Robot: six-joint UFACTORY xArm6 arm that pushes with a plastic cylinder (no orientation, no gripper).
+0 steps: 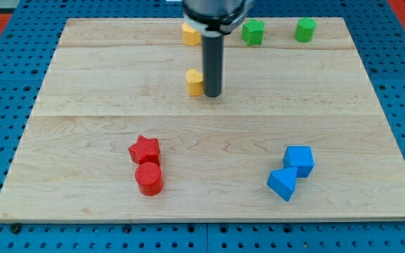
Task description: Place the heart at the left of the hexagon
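My tip [213,95] rests on the wooden board [83,126] in its upper middle. A small yellow block [195,81] sits right against the rod's left side, partly hidden by it; its shape is hard to make out. A second yellow block [189,33] lies near the board's top edge, straight above the first; the arm covers its right part. I cannot tell for sure which of the two is the heart and which the hexagon.
Two green blocks [252,32] [304,29] lie along the top edge, right of the arm. A red star [144,149] touches a red cylinder [149,178] at lower left. A blue cube [299,160] touches a blue triangle [282,184] at lower right.
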